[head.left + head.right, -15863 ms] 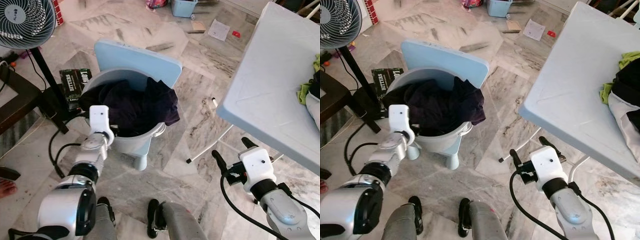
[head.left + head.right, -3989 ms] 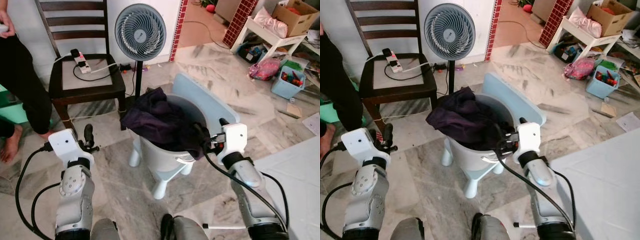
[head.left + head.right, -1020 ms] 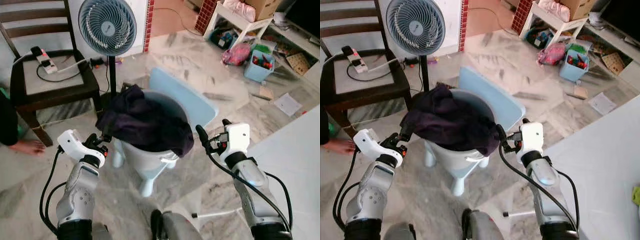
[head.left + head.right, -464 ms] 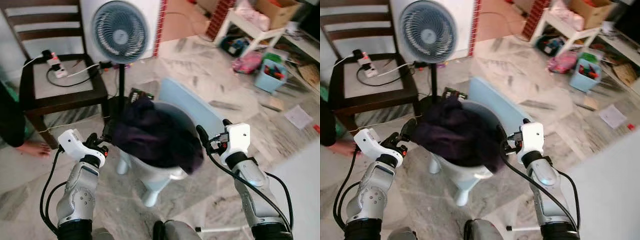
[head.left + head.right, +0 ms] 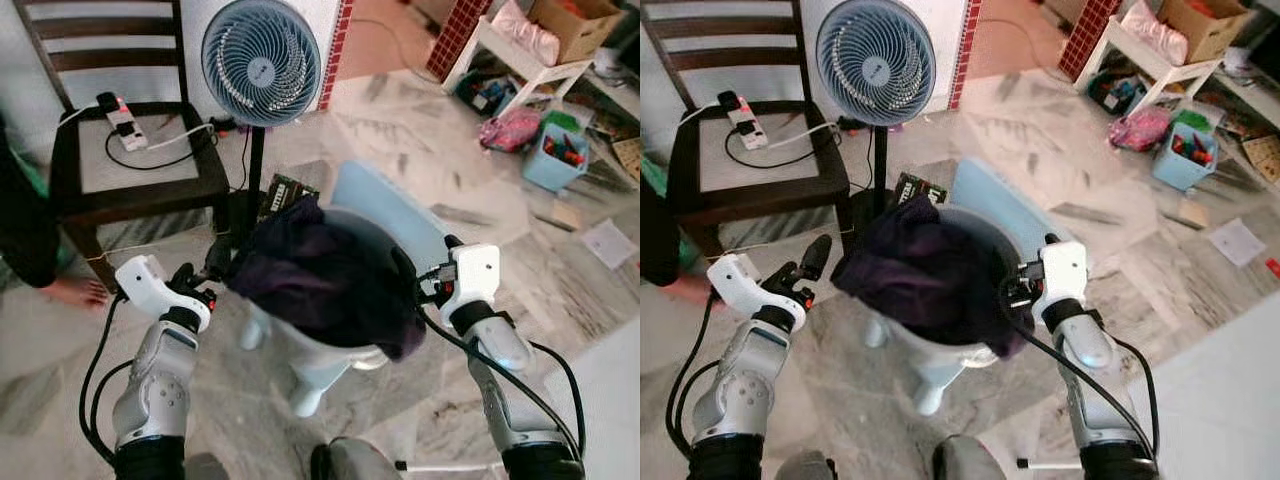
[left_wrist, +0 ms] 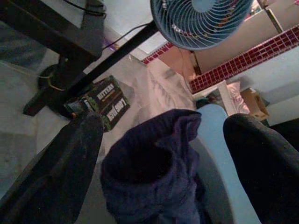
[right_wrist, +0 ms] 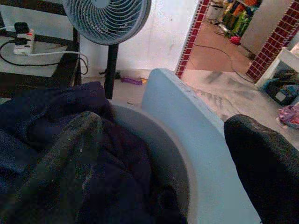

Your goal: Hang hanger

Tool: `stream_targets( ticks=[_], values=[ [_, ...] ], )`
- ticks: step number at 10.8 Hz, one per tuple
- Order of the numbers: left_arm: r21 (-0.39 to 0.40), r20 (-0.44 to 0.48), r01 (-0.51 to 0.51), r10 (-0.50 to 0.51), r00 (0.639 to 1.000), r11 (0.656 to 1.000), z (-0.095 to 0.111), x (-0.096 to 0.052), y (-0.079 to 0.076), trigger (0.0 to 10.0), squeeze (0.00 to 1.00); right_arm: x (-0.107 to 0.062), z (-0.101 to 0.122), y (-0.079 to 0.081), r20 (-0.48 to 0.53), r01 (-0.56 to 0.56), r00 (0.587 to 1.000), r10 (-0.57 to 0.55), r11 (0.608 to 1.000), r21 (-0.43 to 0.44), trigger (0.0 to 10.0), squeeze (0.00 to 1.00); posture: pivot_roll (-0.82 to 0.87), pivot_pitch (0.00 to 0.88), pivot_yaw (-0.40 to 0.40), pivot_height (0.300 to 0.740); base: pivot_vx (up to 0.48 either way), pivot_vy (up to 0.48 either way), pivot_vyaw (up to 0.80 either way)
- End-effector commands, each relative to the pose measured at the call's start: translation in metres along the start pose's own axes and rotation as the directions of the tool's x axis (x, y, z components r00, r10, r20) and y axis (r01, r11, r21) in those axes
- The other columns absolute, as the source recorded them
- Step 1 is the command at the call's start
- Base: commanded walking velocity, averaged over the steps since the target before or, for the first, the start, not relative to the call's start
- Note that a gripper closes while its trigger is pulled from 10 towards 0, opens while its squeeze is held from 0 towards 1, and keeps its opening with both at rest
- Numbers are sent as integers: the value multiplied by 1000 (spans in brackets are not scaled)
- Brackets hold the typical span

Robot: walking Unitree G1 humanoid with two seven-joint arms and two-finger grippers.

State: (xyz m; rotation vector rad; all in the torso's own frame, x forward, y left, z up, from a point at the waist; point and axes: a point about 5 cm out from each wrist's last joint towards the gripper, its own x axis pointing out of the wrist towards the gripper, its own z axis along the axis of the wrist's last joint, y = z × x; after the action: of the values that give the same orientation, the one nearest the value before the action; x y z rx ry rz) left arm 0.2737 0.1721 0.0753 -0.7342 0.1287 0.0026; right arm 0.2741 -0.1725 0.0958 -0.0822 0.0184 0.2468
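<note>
No hanger can be seen. A pale grey bucket (image 5: 340, 358) stands on a small light blue chair before me, heaped with dark purple clothes (image 5: 330, 280). The chair's light blue backrest is behind it. My left gripper (image 5: 200, 272) is open at the bucket's left side, close to the cloth. My right gripper (image 5: 427, 262) is open at the bucket's right rim. In the left wrist view the open left gripper (image 6: 163, 182) frames the dark clothes (image 6: 154, 172). The right wrist view looks between the open right gripper's (image 7: 159, 168) fingers at the cloth and the chair's backrest.
A standing fan (image 5: 261, 60) and a dark wooden chair (image 5: 140, 175) with a power strip (image 5: 120, 108) are behind the bucket. A person's foot (image 5: 70, 292) is at the left. A black box (image 5: 283, 195) lies on the marble floor. Cluttered white shelf (image 5: 520, 50) far right.
The whole picture has swung a little, so the camera moved. Both grippers stay open on either side of the bucket, holding nothing.
</note>
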Motion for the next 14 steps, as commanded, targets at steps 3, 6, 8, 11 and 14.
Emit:
stream_targets(
  ticks=[3,6,8,11,14],
  values=[
    [-2,-29,-34,34,999,999,-8,1,1,10000,0,-4,2,-9,2,21,1000,-21,1000,-20,10000,0,-89,137,-144,740,0,0,0],
    [-35,-12,-130,130,992,991,-3,6,13,10000,0,-11,3,-15,-9,27,1000,-27,999,-39,10000,0,-124,150,-157,740,0,0,0],
    [-54,-12,-173,173,985,983,-5,5,23,10000,0,-18,6,-27,-21,38,999,-40,997,-71,10000,0,-161,165,-177,740,0,0,0],
    [-74,-9,-219,219,976,973,-5,11,35,10000,0,-26,12,-36,-34,30,999,-33,994,-103,10000,0,-205,188,-216,740,0,0,0],
    [-73,-1,-226,227,974,971,-3,25,37,10000,0,-44,17,-44,-70,25,997,-35,991,-133,10000,0,-256,206,-236,740,0,0,-215]
  ],
)
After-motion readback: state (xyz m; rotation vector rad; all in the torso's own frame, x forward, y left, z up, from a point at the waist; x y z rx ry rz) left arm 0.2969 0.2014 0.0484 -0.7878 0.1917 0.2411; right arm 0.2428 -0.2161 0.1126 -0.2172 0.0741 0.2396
